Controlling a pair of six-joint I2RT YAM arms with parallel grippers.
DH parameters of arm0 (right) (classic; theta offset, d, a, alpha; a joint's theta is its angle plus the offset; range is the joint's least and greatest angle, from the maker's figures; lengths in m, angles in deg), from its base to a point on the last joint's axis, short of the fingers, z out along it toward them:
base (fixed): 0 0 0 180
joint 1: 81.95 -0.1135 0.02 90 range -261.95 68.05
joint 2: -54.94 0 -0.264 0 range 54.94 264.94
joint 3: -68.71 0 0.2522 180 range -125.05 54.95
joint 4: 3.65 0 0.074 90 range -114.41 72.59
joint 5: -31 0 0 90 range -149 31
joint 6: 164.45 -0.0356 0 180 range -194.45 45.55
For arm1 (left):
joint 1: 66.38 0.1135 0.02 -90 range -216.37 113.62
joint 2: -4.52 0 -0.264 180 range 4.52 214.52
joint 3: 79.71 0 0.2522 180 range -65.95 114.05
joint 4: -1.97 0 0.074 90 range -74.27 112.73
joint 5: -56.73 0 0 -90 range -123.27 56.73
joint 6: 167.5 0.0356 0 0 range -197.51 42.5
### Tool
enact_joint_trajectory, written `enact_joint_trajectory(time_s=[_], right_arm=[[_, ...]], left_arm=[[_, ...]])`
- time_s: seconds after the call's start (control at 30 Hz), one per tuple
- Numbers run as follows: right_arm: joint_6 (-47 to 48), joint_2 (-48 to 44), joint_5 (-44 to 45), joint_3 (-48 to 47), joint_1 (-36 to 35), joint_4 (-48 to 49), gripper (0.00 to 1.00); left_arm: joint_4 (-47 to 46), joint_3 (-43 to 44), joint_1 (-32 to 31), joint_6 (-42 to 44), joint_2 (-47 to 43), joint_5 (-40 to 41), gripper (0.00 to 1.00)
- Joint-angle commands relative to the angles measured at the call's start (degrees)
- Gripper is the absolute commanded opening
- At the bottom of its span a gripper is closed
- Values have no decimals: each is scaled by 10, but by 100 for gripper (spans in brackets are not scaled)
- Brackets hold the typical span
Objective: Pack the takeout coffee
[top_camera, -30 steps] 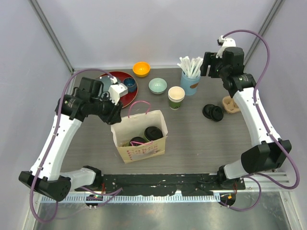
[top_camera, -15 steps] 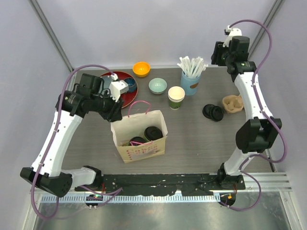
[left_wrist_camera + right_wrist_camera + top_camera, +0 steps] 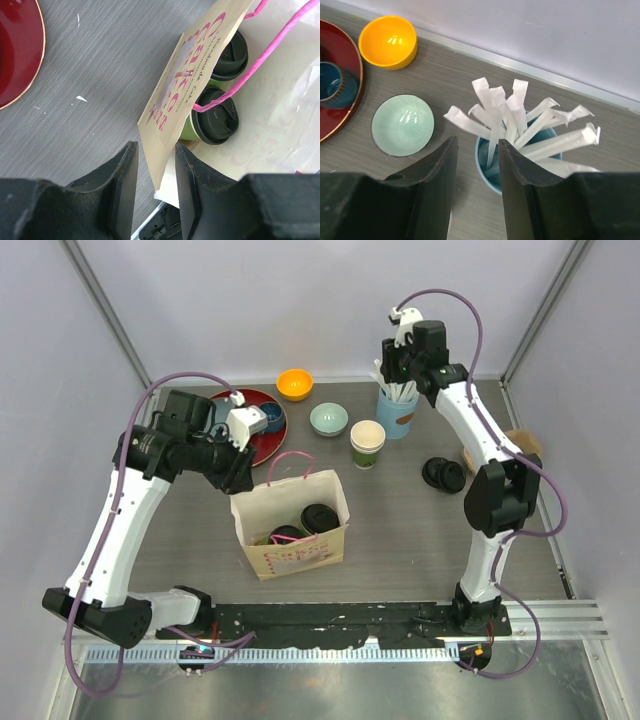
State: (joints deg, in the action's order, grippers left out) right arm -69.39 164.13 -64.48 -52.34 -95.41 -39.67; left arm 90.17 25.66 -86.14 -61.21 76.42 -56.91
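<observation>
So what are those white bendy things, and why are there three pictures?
They are two robot arms with pinching grippers. The big picture looks down from above; the other two come from cameras on each wrist. The left gripper is partly open at the edge of a paper bag with two lidded coffee cups inside. The right gripper is open above a light-blue cup of white sticks. On the table stand an open paper cup, black lids, an orange bowl, a pale green bowl and a red plate with a blue mug.
</observation>
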Motion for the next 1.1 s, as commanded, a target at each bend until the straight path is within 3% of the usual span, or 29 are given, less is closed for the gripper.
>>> enact_joint_trajectory(time_s=[0.0, 0.2, 0.77, 0.97, 1.07], right_arm=[[10, 45, 34, -56, -2, 13, 43], [-9, 87, 99, -101, -8, 3, 35], [-15, 137, 88, -133, -9, 4, 29], [-8, 138, 93, -132, -13, 3, 4], [-7, 116, 101, -122, -15, 4, 1]], left_arm=[[5, 16, -1, -5, 2, -6, 39], [4, 16, -1, -5, 4, -5, 39], [4, 14, -1, 0, 3, -11, 39], [5, 14, -1, 0, 0, -12, 39], [7, 13, -1, 1, -2, -12, 39]])
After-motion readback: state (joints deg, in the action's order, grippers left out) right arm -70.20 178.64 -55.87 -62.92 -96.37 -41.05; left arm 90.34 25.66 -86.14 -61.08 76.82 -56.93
